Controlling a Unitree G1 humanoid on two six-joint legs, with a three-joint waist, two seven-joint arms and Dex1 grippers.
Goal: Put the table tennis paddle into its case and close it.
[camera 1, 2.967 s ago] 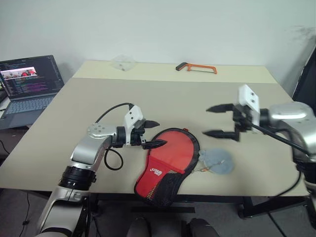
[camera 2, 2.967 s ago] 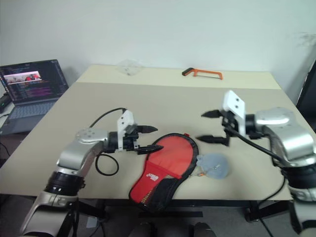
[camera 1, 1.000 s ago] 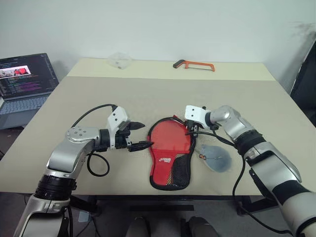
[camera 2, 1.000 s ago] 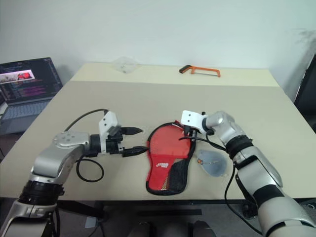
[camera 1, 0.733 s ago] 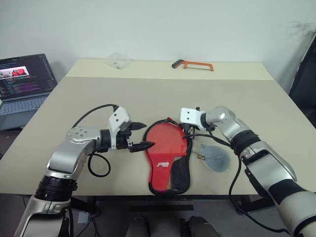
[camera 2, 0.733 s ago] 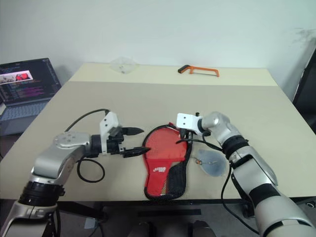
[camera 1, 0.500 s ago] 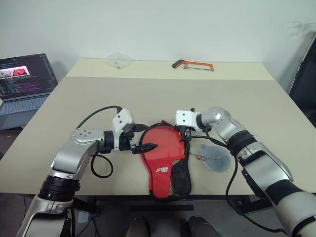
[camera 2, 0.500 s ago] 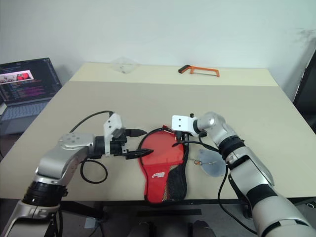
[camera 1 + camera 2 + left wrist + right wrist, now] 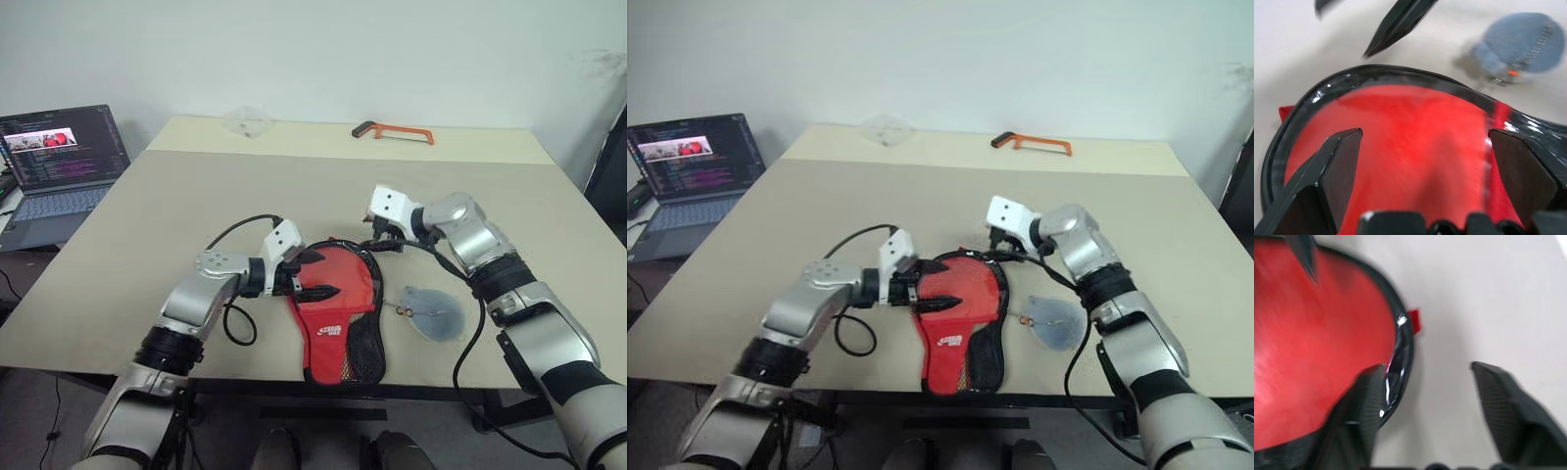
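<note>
The case (image 9: pixel 333 305) lies flat near the table's front edge, red logo side up with black edging, its narrow mesh end toward me. The table tennis paddle is hidden. My left gripper (image 9: pixel 318 274) is open over the left side of the case's round head; in the left wrist view its fingers (image 9: pixel 1327 181) stand wide apart above the red face (image 9: pixel 1415 147). My right gripper (image 9: pixel 377 243) is open at the case's far rim, a little above it. In the right wrist view the black rim (image 9: pixel 1400 350) lies by one finger (image 9: pixel 1361 406).
A round grey pad (image 9: pixel 431 311) lies just right of the case. An orange hacksaw (image 9: pixel 392 131) and a clear plastic piece (image 9: pixel 245 119) sit at the far edge of the table (image 9: pixel 196 196). An open laptop (image 9: pixel 59 162) stands to the left.
The right gripper was shut at the case's far rim; it has opened and lifted a little. The left gripper has moved right, onto the case's round head. The camera has shifted.
</note>
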